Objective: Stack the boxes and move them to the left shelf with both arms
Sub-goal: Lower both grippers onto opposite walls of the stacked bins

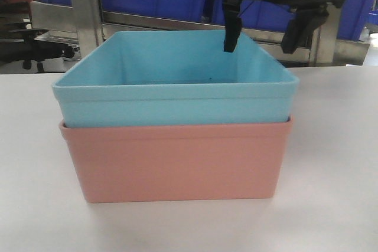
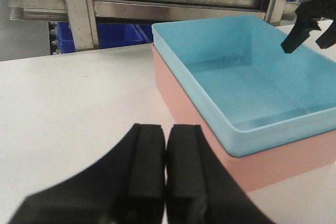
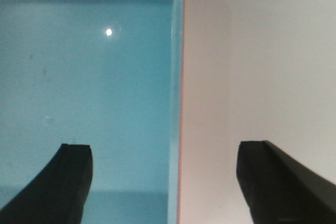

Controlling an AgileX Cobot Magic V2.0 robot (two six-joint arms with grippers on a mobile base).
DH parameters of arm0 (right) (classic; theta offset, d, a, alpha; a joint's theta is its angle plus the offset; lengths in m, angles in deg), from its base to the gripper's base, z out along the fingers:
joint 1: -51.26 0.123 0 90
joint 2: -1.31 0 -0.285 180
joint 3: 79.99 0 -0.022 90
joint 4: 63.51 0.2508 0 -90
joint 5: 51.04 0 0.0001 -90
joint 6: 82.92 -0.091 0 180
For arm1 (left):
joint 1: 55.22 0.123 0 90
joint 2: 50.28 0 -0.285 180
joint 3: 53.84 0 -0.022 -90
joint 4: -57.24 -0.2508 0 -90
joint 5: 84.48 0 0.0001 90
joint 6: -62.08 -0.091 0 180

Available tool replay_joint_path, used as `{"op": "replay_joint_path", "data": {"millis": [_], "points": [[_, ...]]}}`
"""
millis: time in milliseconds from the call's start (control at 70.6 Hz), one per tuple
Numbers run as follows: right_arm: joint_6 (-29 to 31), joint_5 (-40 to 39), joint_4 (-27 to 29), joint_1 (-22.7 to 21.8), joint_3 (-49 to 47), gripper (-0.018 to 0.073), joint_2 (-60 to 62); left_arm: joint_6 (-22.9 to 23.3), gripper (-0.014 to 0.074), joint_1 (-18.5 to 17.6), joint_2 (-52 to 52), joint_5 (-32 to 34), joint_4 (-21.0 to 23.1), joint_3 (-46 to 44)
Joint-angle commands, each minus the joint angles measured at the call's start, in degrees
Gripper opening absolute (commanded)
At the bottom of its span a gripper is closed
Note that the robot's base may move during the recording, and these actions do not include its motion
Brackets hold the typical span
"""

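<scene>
The left gripper (image 2: 166, 140) points forward and low, its two black padded fingers pressed flat against each other with nothing between them. The right gripper (image 1: 260, 45) hangs below its wrist with the fingers pointing downward. Its jaws are spread wide, a broad gap separates the two tips, and it grasps nothing.

Tabletop (image 1: 331, 205) noted pale, plain, matte. Salmon-pink bin (image 1: 177, 163) seated directly on it, upright, base flat, long side turned toward front view. Soft shadow recorded on surface along bin base. No other item seen touching surface in any view.
</scene>
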State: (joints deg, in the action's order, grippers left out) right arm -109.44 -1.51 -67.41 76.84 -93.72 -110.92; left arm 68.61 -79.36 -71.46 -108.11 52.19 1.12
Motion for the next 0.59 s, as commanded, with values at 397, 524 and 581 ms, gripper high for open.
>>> {"op": "replay_joint_path", "data": {"millis": [397,524,581], "points": [[0.4,1.8,-8.7,-0.1,-2.1,0.0601,11.1,0.1,0.0233,-0.4,-10.0,3.1,6.1,-9.9],[0.6,1.9,-10.4,-0.1,-2.1,0.0601,11.1,0.1,0.0380,-0.4,-17.7,1.5,8.8,-14.3],[1.2,1.9,-10.5,-0.1,-2.1,0.0601,11.1,0.1,0.0418,-0.4,-21.2,0.8,9.6,-16.3]]}}
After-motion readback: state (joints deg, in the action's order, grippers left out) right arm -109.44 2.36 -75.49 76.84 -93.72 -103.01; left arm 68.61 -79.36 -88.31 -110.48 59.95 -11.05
